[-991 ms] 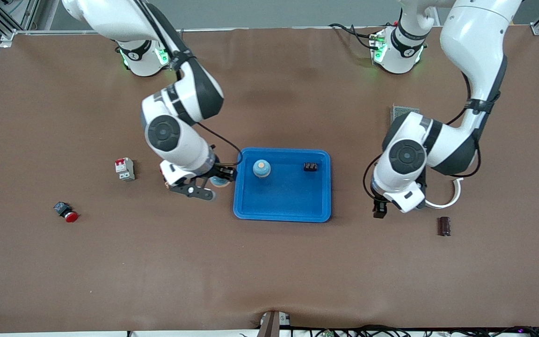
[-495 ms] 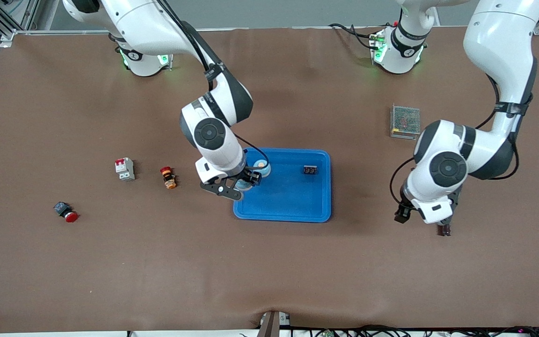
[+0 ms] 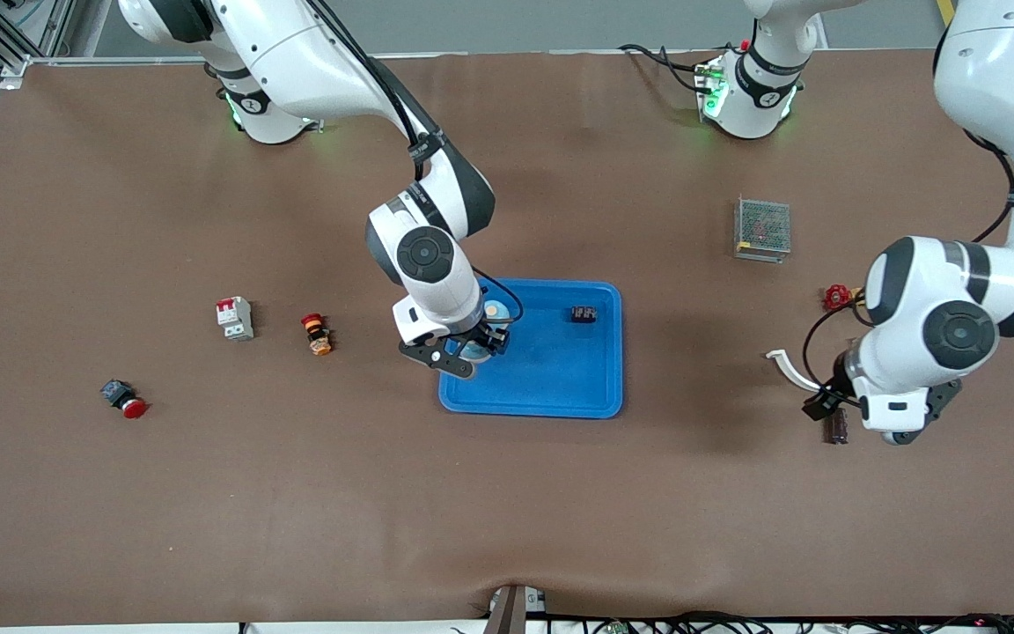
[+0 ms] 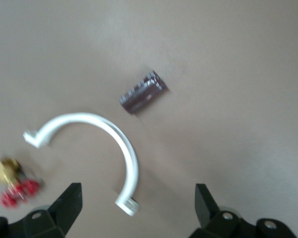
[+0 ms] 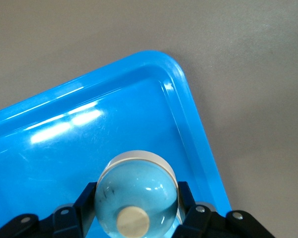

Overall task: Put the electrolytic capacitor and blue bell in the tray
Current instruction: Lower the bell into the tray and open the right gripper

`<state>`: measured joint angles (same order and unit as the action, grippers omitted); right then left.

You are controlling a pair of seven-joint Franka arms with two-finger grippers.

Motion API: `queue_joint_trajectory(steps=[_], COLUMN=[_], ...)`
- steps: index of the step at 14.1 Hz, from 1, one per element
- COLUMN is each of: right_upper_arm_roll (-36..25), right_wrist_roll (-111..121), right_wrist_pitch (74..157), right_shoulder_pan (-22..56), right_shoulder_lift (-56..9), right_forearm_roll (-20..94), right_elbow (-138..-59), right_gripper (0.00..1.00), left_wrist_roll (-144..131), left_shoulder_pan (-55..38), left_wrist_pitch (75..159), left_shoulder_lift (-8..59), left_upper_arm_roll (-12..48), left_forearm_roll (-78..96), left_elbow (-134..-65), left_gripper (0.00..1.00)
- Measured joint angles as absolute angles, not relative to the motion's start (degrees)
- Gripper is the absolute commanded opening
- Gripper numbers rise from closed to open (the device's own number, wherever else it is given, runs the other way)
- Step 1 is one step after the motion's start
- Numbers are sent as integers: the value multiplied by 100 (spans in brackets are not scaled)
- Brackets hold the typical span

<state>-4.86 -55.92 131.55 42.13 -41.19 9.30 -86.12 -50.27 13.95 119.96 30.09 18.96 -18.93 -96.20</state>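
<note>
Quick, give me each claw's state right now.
Left claw: open, holding nothing, over the electrolytic capacitor and a white clip.
Right claw: shut on the blue bell, over the tray.

On the brown worktop lie a white circuit breaker with red switch, an orange-and-red push button, a red-capped black button, a metal mesh box, a red valve handle and a white curved plastic clip.
</note>
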Motion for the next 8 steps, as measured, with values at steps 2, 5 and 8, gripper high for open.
queue_joint_trajectory(steps=[2,5,8], right_upper_arm_roll=[-496,-500,-504], right_wrist_roll=[-5593,-5595,-5597], right_wrist_pitch=[13301,13473,13496], right_shoulder_pan=[4213,4213,4213], right_shoulder_lift=[-4210,-4365,-4559], right_forearm_roll=[909,899,896], right_elbow=[-8610,-8566,-8390], right_gripper=[56,56,56], left_wrist_roll=[-3981,-2460,-1739], left_shoulder_pan=[1456,1448,1478], left_wrist_pitch=[12028,12165,12484], left_shoulder_lift=[3032,3183,3367], left_upper_arm_roll=[1900,1913,1899], left_forearm_roll=[-1893,-1893,-1893], left_elbow=[-9616,-9424,-9280], left_gripper=[100,100,100])
